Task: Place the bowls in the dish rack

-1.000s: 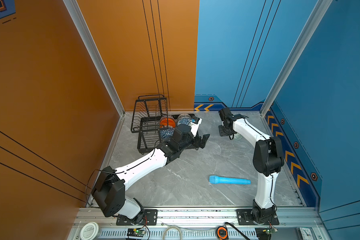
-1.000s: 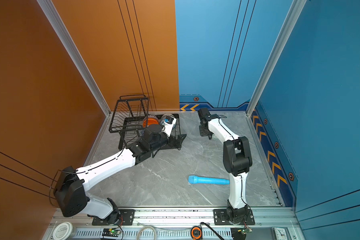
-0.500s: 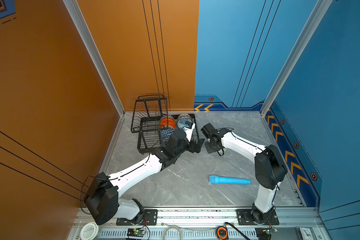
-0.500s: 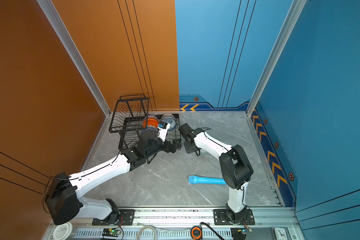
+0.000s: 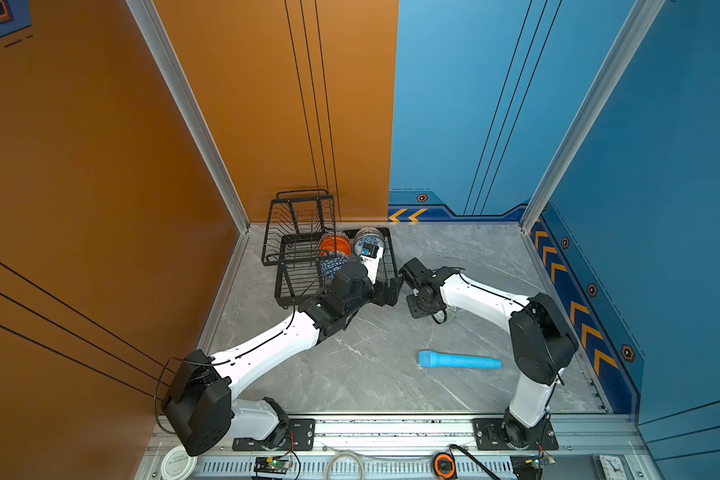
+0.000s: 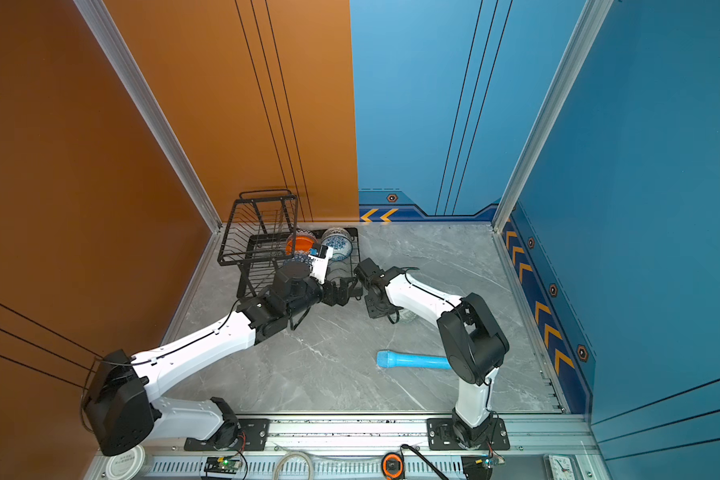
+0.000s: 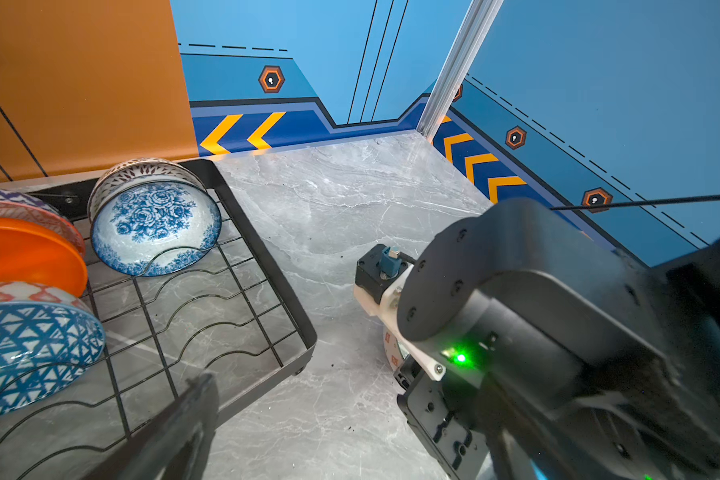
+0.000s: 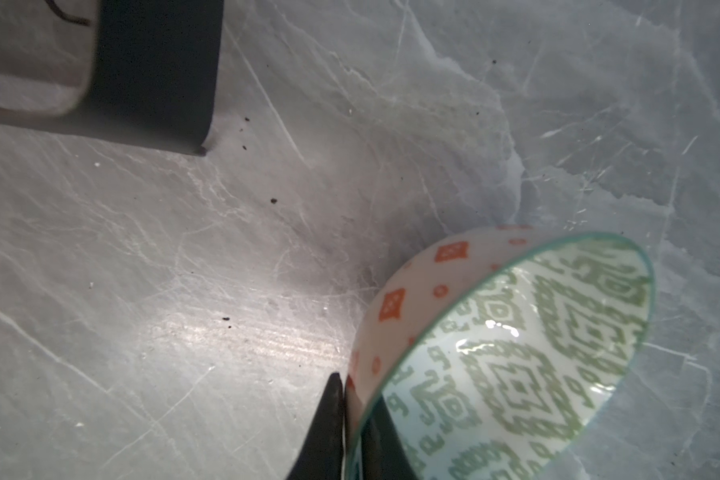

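Observation:
A pale green patterned bowl [image 8: 516, 353] with orange diamonds on its outside is tilted on edge just above the marble floor. My right gripper [image 8: 352, 415] is shut on its rim, one finger inside and one outside. In both top views this gripper [image 5: 427, 305] [image 6: 377, 307] hangs just right of the dish rack's [image 5: 391, 257] [image 7: 262, 253] front corner. My left gripper [image 5: 387, 291] [image 6: 341, 291] stands open beside it, holding nothing. Several bowls stand on edge in the rack's lower tray: white-blue floral [image 7: 154, 228], plain orange [image 7: 26, 257] and blue triangle [image 7: 30, 353].
A light blue cylinder [image 5: 458, 360] [image 6: 412, 360] lies on the floor toward the front right. The rack's raised basket [image 5: 300, 220] stands at the back left against the orange wall. The right arm's wrist [image 7: 537, 311] fills much of the left wrist view.
My right arm has swung from the back of the floor forward and left to the rack's corner, carrying the bowl. My left arm has drawn back a little, its gripper still open.

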